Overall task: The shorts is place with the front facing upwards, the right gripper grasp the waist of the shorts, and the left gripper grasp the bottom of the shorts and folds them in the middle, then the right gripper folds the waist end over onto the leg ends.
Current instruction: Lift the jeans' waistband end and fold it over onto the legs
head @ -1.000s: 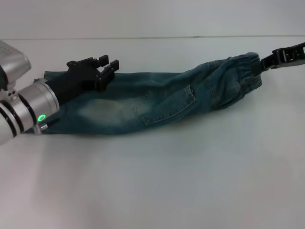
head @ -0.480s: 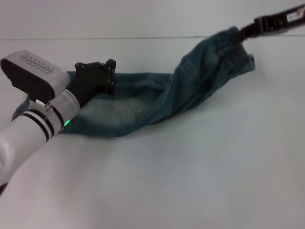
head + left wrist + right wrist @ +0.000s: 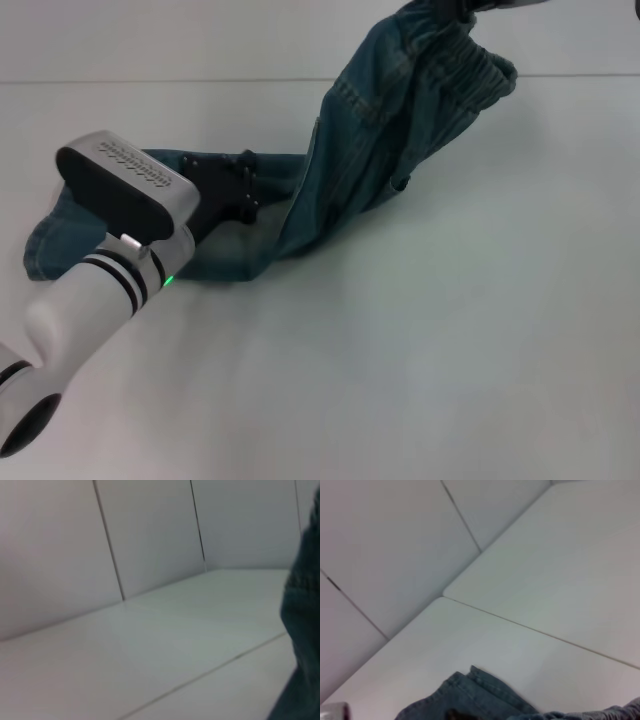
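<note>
Fingers of the right gripper [image 3: 470,6] sit at the head view's top edge, mostly cropped, pinching the shorts [image 3: 380,150] by the elastic waist [image 3: 470,70] and holding it raised above the white table [image 3: 450,350]. Leg ends [image 3: 60,240] lie flat (partly under the arm). Left gripper [image 3: 243,185] rests on the denim; finger state indeterminable.

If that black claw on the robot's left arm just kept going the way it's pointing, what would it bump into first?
Most likely the shorts themselves. The left gripper sits low over the leg end, pointing toward the middle of the table, where the raised waist half drapes down right in front of it. Depth is hard to judge from the head view.
</note>
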You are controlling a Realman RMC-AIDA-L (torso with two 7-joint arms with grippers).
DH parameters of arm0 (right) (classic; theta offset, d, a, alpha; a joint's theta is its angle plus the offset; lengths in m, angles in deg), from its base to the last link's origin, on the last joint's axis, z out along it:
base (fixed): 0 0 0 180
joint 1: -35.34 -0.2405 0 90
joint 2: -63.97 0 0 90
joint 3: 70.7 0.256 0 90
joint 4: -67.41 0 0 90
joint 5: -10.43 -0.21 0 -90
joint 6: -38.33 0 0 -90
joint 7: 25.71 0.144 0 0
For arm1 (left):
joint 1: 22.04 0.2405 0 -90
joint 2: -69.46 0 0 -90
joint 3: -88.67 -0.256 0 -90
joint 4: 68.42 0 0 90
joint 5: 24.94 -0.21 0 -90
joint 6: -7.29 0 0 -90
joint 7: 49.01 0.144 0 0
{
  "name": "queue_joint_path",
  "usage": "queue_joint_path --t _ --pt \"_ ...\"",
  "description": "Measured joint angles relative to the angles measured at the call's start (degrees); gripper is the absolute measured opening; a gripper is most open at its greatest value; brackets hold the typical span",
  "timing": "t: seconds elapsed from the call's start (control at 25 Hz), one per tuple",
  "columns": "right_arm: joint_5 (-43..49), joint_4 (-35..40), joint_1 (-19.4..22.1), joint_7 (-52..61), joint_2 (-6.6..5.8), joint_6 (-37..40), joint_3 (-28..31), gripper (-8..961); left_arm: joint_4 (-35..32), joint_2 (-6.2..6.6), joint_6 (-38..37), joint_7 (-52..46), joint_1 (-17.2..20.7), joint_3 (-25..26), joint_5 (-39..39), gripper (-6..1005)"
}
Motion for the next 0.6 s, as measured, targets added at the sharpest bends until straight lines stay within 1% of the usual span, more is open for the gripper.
queue_joint_path --t 0.12,0.28,0.6 --pt "-0.07 0.43 -0.82 -0.39 0.35 0.45 -0.32 73 1.33 0.00 1.40 0.07 -0.82 -0.29 -0.25 0" --pt "-0.17 0.64 -1.69 -0.57 0.83 0.69 -1.11 72 3.21 0.00 1.46 0.11 -1.73 -0.59 -0.72 0" --pt "-0.26 0.74 -3.11 -0.72 1.46 0.70 -2.02 70 7.41 0.00 -1.23 -0.14 -3.26 -0.21 -4.57 2"
